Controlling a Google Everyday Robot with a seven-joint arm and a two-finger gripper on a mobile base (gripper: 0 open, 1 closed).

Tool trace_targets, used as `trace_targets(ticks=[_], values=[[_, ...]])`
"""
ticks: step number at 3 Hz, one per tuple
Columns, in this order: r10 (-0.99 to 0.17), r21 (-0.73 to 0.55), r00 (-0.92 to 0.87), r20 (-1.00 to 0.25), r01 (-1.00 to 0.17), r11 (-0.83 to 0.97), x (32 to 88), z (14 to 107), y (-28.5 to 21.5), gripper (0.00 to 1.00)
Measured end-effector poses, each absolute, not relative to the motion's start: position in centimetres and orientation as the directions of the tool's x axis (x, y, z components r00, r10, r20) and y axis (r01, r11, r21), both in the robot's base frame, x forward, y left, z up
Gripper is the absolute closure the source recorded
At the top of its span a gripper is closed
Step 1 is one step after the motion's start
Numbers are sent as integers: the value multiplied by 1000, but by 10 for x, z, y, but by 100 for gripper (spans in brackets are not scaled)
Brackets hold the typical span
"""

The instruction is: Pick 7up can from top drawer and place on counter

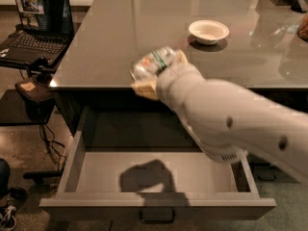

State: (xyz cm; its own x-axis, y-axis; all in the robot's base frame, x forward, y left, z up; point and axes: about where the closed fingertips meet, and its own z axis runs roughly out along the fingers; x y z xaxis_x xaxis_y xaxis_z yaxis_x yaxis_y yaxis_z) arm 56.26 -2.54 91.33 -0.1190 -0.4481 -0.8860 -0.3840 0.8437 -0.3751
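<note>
The gripper (159,73) is up at the front edge of the counter (120,28), a little left of the middle, with its jaws closed on the 7up can (151,61). One tan finger (144,88) shows below the can and the other beyond it. The can lies tilted in the grip, its silver end pointing toward the left edge and its green marks showing. Whether it touches the glossy grey top I cannot tell.

The pale arm (231,124) reaches in from the lower right and crosses over the right half of the top drawer (86,207), which stands pulled out beneath the counter's front edge. On the drawer's flat grey floor falls the arm's shadow (147,177), near the front wall. The dark handle (157,219) sits at the middle of the drawer's front.

Farther back on the counter, toward the right, a white bowl (208,31) stands upright, well apart from the can. Off the counter's left edge, an open laptop (38,13) sits on a low stand.
</note>
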Motion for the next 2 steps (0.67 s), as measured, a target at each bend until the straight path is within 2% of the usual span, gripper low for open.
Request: trace_targets(ticks=[2], values=[[-477,-422,-61,-877,-378,824,570,941,-16,100]])
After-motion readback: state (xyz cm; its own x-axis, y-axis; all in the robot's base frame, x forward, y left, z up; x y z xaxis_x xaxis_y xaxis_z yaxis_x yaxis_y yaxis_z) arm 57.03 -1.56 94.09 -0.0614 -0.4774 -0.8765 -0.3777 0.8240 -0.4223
